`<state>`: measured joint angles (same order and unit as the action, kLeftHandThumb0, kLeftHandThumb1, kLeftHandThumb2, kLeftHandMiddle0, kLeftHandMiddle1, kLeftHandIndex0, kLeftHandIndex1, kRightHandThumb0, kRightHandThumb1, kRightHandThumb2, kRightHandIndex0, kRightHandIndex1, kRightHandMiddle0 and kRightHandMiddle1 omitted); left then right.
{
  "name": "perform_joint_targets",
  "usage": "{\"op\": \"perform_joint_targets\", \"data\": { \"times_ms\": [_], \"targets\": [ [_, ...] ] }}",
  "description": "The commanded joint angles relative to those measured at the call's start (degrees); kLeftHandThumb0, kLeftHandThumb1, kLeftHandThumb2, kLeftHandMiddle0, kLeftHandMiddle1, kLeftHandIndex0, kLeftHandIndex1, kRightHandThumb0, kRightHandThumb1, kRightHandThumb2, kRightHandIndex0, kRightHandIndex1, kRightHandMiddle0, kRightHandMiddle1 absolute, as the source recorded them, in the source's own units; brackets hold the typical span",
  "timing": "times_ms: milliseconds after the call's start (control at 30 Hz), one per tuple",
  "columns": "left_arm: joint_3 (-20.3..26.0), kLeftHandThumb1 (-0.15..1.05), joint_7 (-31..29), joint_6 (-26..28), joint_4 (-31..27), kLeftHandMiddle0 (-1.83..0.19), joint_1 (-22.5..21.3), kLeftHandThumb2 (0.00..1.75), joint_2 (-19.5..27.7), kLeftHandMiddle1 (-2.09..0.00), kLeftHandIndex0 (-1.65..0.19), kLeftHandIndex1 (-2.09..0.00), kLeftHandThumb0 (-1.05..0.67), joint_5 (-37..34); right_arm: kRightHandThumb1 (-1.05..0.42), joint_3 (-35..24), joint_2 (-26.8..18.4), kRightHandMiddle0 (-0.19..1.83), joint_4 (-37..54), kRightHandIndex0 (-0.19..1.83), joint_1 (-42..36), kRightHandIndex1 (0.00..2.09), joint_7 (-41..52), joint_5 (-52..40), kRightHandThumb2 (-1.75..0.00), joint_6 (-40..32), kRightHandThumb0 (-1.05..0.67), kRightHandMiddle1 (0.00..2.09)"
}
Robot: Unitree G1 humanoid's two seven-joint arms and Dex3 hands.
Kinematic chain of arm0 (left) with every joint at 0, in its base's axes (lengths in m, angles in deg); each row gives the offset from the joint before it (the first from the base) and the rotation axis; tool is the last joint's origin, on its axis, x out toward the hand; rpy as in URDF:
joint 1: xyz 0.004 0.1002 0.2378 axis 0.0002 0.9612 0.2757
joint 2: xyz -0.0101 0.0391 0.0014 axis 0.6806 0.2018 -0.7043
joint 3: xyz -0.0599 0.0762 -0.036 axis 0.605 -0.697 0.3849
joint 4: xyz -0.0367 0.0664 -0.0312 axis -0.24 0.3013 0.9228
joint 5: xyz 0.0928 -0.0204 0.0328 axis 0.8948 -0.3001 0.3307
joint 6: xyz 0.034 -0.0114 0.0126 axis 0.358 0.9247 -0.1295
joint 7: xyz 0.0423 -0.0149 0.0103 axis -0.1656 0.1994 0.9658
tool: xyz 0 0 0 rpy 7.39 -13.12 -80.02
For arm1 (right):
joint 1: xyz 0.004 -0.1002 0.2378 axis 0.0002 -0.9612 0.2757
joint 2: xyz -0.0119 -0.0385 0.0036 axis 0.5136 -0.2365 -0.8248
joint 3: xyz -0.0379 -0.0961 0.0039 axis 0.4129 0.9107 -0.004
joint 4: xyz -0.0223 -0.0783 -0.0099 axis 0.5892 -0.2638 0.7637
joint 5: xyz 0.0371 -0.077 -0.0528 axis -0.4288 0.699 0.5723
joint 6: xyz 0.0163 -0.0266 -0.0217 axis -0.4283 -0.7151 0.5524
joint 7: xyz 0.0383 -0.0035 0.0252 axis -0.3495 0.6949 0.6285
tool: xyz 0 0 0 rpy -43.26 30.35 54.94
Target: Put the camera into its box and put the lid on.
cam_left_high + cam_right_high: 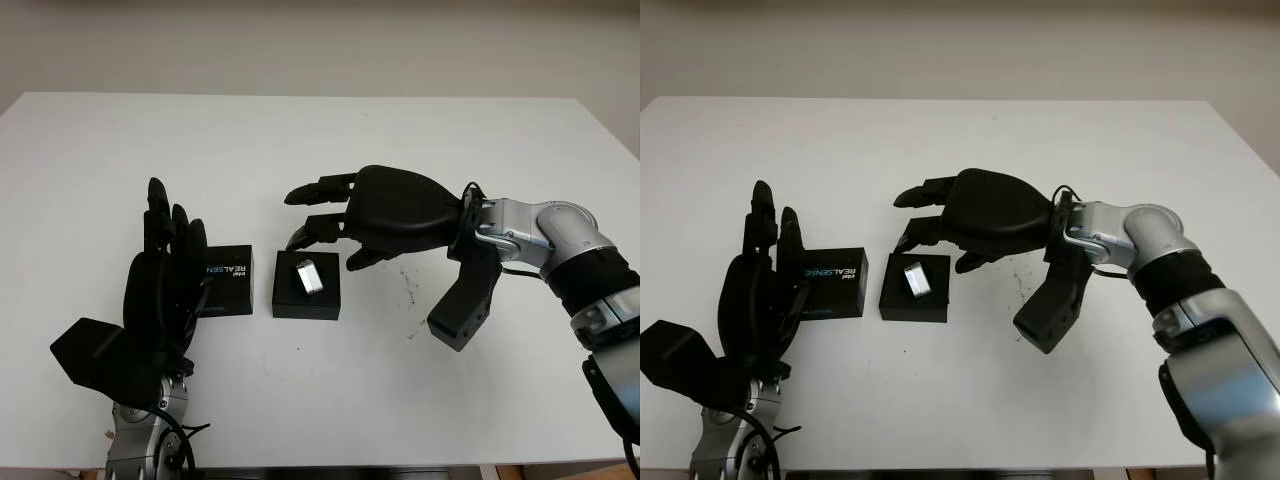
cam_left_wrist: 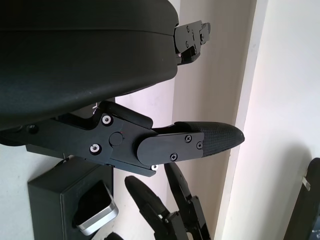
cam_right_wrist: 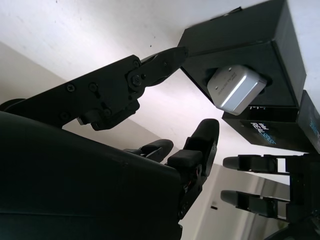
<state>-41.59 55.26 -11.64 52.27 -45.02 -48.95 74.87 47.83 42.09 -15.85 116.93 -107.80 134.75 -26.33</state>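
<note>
Camera (image 1: pixel 306 275) sits in box (image 1: pixel 306 301), my right hand (image 1: pixel 375 215) hovers empty, so I'd pinch the light, stiff lid (image 1: pixel 226 280) by its edges.

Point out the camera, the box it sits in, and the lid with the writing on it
camera (image 1: pixel 307 276), left eye view, its silver top face.
box (image 1: pixel 305 309), left eye view, the black front rim below the camera.
lid (image 1: pixel 232 275), left eye view, the printed top face.
</note>
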Motion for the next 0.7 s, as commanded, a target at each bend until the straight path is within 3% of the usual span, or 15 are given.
{"op": "perform_joint_targets", "data": {
  "times_ms": [0, 200, 667],
  "targets": [
    [-0.2, 1.05, 0.1, -0.5, 0.1, 0.19, -0.7, 0.48, -0.1, 0.00, 0.19, 0.00, -0.66, 0.5, -0.82, 1.6, 0.3, 0.43, -1.6, 0.39, 2.5, 0.16, -3.1, 1.3, -0.05, -0.3, -0.27, 0.48],
    [-0.2, 1.05, 0.3, -0.6, 0.4, 0.19, -0.9, 0.48, -0.3, 0.00, 0.19, 0.00, -0.66, 0.5, -0.84, 5.4, 1.6, 0.45, -4.2, 0.39, 5.0, 0.13, -10.3, 3.7, -0.06, -0.9, -0.30, 0.48],
    [-0.3, 1.05, 0.7, -1.5, 1.6, 0.19, -1.4, 0.45, -0.9, 0.00, 0.19, 0.00, -0.67, 0.7, -0.83, 8.1, 1.9, 0.42, -4.8, 0.38, 7.3, 0.12, -13.3, 3.6, -0.05, -1.7, -0.31, 0.49]
  ]
}}
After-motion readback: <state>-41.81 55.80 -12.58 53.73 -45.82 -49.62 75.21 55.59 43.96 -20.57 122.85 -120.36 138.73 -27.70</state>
